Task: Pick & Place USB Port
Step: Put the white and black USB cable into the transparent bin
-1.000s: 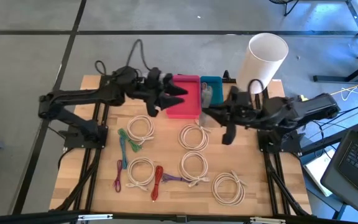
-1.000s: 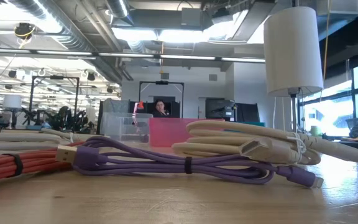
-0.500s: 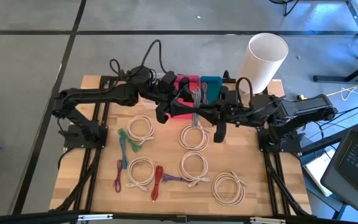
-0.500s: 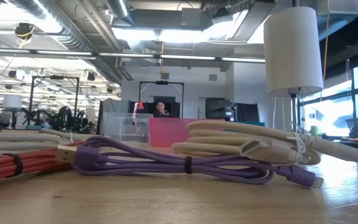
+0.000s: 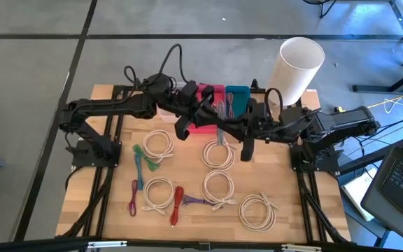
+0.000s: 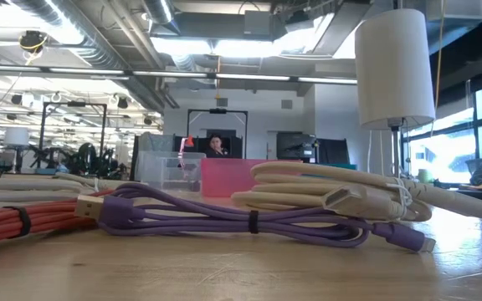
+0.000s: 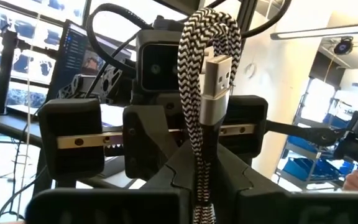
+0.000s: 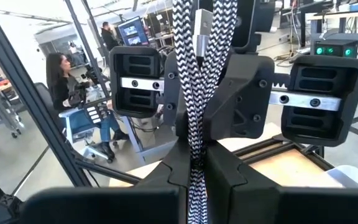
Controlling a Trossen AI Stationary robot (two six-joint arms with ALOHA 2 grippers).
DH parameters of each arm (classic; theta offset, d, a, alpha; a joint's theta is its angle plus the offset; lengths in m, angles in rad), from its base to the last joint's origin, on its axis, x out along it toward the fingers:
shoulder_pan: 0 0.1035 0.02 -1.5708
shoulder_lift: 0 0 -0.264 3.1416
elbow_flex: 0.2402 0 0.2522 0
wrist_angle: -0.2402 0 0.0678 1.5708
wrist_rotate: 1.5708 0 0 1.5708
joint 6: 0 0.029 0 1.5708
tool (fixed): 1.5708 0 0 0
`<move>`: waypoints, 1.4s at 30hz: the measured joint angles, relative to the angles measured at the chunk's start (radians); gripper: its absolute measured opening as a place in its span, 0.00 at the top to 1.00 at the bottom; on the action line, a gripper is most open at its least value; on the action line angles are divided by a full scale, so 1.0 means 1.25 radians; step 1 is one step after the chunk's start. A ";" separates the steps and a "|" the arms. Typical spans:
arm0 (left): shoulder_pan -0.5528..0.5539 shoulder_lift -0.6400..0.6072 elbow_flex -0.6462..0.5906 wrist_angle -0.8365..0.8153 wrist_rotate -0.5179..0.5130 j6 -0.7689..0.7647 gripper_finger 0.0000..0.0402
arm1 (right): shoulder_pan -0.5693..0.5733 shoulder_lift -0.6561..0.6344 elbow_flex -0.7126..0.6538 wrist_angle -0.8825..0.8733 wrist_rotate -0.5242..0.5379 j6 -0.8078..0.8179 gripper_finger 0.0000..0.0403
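An open workshop with ceiling lights and desks lies beyond the wooden table [image 5: 110, 210], where a person [image 8: 61, 93] sits on a chair in the background. Near the table's back edge stand a pink bin [image 5: 207, 94] and a teal bin [image 5: 237, 96] side by side, with a tall white tube [image 5: 296, 66] just to their right. Several white cable coils [image 5: 158, 145] lie across the table, along with a green cable [image 5: 140, 159], a red cable [image 5: 178, 203] and a purple cable [image 6: 249, 221].

The two arms meet in front of the bins, their grippers facing each other above the table. Between them hangs the braided cable [image 5: 220, 112], a black-and-white woven bundle held upright just before the pink and teal bins. The left gripper [image 5: 203, 112] reaches in from the left, its fingers pressed together on the bundle; in the left wrist view the braided cable [image 7: 205, 112] rises from between them, its silver USB plug [image 7: 216, 84] at the top of the loop. The right gripper [image 5: 224, 126] comes from the right, fingers likewise pinched on the bundle; its wrist view shows the braided cable [image 8: 197, 81] running up from its closed fingers, with the left gripper's body right behind it.
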State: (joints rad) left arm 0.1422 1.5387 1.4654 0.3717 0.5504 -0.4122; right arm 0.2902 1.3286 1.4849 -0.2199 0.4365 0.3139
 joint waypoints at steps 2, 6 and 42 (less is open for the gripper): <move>-0.001 0.000 0.000 0.000 0.000 0.000 0.96 | 0.000 0.000 0.000 0.000 0.001 0.003 0.94; -0.002 -0.001 0.000 -0.001 0.002 0.000 0.96 | 0.000 0.001 0.000 -0.001 0.001 -0.006 0.76; 0.585 0.165 0.612 -0.721 0.086 -0.063 0.96 | 0.102 -0.081 0.187 -1.032 0.138 0.634 0.39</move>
State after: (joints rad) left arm 0.8738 1.7443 2.2304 -0.5297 0.6584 -0.4908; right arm 0.4175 1.2277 1.7191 -1.5103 0.6088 1.1058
